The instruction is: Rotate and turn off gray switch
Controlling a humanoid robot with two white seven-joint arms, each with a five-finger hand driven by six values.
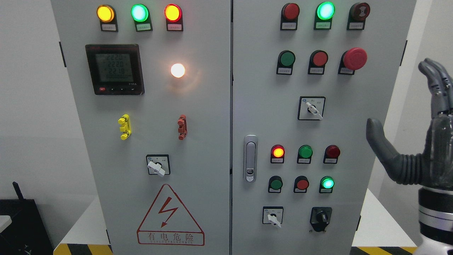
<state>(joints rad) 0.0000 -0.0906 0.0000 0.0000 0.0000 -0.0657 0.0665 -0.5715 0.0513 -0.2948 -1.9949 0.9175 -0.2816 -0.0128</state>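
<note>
So far the job looks not started. The right hand is up in the air at the right side of the picture, fingers spread and thumb sticking out, holding nothing. It is well apart from every knob. The left hand is not in the picture.

Which knob is the gray switch is hard to say, because there are several white-gray turn knobs. One sits in the upper right door, one at the bottom of that door, and one on the left door. All three handles point down and to the right. I think the hand needs to reach one, pinch it and twist it.

The big gray cabinet stands upright, with lit lamps, a small meter screen and a red lightning warning sign. Pale walls are behind it, and yellow-black stripes mark the floor edge.
</note>
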